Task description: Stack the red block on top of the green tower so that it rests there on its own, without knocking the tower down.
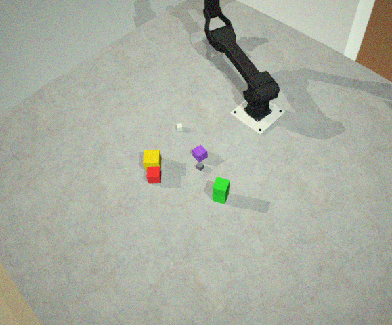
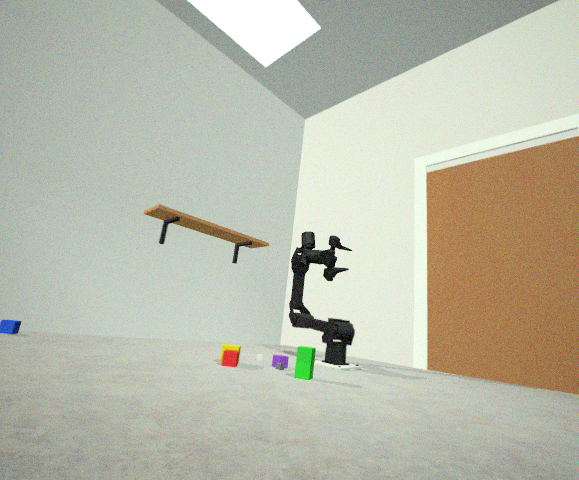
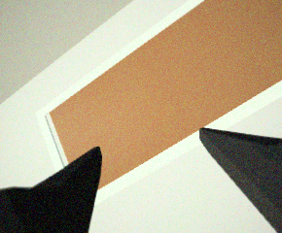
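The red block (image 1: 153,174) (image 2: 230,358) sits on the floor surface, right against or very close to a yellow block, on its near side. The green tower (image 1: 220,190) (image 2: 305,363) stands upright to the right of the red block in the top and exterior views. My gripper (image 2: 350,259) (image 3: 151,142) is open and empty, raised high above the surface near the arm's base. Its two dark fingers stand wide apart in the wrist view, with only the door and wall behind them. In the top view the gripper is out of the frame.
The yellow block (image 1: 151,158) (image 2: 231,347) stands behind the red one. A purple block (image 1: 200,153) (image 2: 280,360) and a small grey cube (image 1: 200,166) (image 2: 280,366) lie between red and green. A tiny white cube (image 1: 179,126) (image 2: 259,357) lies further back. A blue block (image 2: 9,326) is far left.
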Robot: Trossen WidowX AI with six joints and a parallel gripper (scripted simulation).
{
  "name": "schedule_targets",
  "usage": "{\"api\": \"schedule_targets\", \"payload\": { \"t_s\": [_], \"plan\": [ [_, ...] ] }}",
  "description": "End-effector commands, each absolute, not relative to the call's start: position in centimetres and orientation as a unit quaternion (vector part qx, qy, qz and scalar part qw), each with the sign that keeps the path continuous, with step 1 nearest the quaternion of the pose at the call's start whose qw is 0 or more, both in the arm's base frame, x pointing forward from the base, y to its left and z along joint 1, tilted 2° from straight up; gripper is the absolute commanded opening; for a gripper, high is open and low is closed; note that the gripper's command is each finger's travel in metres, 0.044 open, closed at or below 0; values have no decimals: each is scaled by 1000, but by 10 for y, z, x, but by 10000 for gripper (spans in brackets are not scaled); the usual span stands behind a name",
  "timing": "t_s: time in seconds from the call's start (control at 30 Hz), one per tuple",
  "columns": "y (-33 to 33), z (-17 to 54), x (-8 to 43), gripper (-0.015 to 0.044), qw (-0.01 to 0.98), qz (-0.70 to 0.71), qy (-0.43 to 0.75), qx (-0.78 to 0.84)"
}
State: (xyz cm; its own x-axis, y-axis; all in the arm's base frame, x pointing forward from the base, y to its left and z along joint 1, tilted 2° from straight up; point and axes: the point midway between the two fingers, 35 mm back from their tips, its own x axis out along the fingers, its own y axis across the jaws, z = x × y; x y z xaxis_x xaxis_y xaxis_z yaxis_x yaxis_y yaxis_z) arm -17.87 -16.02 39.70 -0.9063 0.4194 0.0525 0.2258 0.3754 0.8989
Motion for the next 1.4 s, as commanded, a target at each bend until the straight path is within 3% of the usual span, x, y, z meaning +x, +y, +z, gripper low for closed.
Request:
{"api": "schedule_targets", "payload": {
  "t_s": [0.0, 0.3, 0.63, 0.93, 1.37],
  "plan": [
    [-158, 398, -179, 426, 94, 525, 822, 198],
    [-63, 432, -165, 440, 209, 575, 736, 290],
    [53, 451, -112, 440, 377, 570, 643, 347],
    [130, 442, -40, 440, 536, 537, 557, 337],
    [187, 406, 95, 440, 720, 443, 477, 243]
  ]
}}
